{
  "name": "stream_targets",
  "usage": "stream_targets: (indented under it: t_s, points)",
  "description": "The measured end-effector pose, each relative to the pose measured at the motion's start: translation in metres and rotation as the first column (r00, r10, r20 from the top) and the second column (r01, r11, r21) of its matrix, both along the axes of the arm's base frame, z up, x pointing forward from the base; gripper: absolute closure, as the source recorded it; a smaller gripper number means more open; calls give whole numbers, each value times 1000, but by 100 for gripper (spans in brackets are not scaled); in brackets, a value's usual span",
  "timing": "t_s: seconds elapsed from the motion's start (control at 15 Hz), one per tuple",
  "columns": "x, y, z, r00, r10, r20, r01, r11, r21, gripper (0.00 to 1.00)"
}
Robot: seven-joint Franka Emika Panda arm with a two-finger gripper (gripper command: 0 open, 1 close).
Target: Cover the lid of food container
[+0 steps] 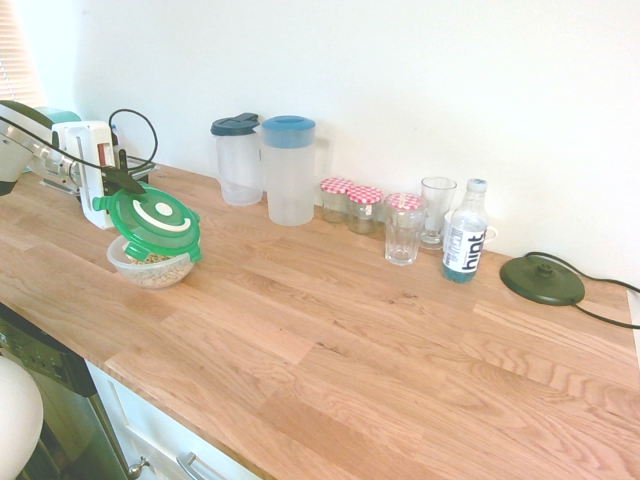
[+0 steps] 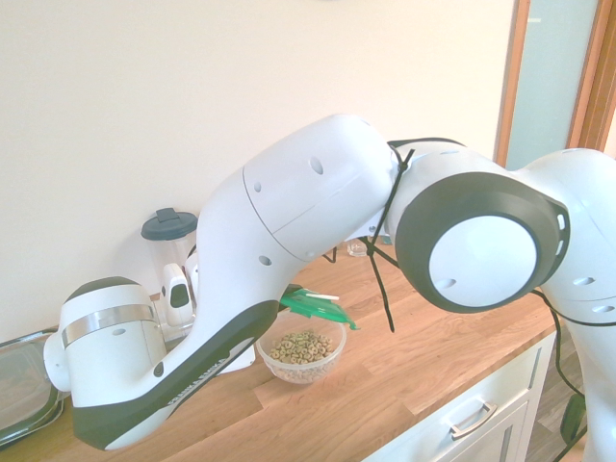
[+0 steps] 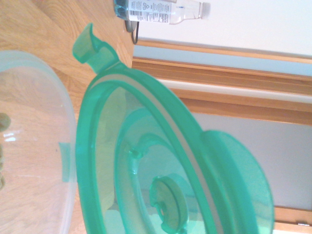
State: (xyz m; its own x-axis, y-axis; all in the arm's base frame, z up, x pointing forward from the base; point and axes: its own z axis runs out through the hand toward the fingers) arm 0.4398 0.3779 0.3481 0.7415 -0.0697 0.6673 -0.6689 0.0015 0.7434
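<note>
The round translucent green lid (image 1: 156, 221) with a white ring hangs tilted, its lower edge resting on or just above the far rim of the food container (image 1: 150, 270). That container is a small clear bowl of beige cereal rings on the wooden counter. My gripper (image 1: 122, 183) is shut on the lid's raised upper-left edge. In the second exterior view the lid (image 2: 314, 306) slants over the bowl (image 2: 302, 352), and the arm hides the fingers. The wrist view is filled by the lid's underside (image 3: 146, 161), with the bowl's clear rim (image 3: 39, 122) beside it.
Behind the bowl is the white body of my gripper. Along the wall stand two plastic pitchers (image 1: 288, 170), jars with red checked lids (image 1: 363, 207), two glasses (image 1: 404, 230), a water bottle (image 1: 465, 232) and a black kettle base (image 1: 542, 279). The counter's front edge (image 1: 180, 420) runs close by.
</note>
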Motion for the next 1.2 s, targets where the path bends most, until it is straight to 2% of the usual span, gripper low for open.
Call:
stream_targets:
  t_s: [0.73, 1.2]
  points:
    - [-19, 18, -8, 999, 21, -46, -19, 999, 38, 0]
    - [-28, 61, 22, 995, 83, -46, -71, 972, 222, 0]
